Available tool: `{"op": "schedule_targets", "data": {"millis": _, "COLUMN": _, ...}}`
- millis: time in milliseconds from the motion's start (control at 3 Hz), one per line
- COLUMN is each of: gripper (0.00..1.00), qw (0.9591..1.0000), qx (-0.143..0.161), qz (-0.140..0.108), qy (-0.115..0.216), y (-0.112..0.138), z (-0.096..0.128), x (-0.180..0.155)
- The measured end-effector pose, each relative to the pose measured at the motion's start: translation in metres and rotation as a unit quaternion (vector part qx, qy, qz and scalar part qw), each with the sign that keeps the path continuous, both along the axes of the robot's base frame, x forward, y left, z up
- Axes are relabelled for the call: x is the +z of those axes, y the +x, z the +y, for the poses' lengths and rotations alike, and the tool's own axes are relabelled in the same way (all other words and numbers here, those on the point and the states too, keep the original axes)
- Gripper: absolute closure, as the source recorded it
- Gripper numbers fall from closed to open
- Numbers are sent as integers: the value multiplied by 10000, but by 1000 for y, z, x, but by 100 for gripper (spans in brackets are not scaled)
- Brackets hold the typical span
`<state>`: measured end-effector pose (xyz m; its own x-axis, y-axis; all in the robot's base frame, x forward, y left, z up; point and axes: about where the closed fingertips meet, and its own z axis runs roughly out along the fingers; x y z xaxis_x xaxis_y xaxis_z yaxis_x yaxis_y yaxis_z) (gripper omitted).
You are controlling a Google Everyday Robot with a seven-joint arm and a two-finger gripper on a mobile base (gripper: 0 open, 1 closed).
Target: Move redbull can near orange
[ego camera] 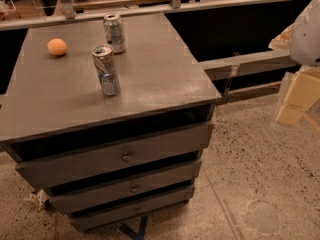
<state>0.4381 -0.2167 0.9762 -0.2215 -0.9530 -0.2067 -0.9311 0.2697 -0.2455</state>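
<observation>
The redbull can (106,70), tall and slim with blue patches and a silver top, stands upright near the middle of the grey cabinet top (160,79). The orange (57,47) lies on the cabinet top at the far left, about a can's height away from the redbull can. My gripper (296,101) is at the right edge of the view, off the cabinet and over the floor, far to the right of the can and holding nothing.
A shorter, wider silver-grey can (114,32) stands upright behind the redbull can, near the cabinet's far edge. The cabinet has three drawers (125,156) at its front. A metal rail (240,61) runs to the right behind it. The floor (260,184) is speckled.
</observation>
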Motion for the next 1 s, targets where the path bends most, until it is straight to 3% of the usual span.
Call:
{"op": "schedule_targets", "data": {"millis": 667, "gripper": 0, "qw": 9999, "qx": -79, "qz": -70, "qy": 125, "y": 1, "z": 2, "x": 4}}
{"op": "schedule_targets", "data": {"millis": 1000, "gripper": 0, "qw": 9958, "qx": -329, "qz": -291, "qy": 802, "y": 14, "z": -6, "x": 8}}
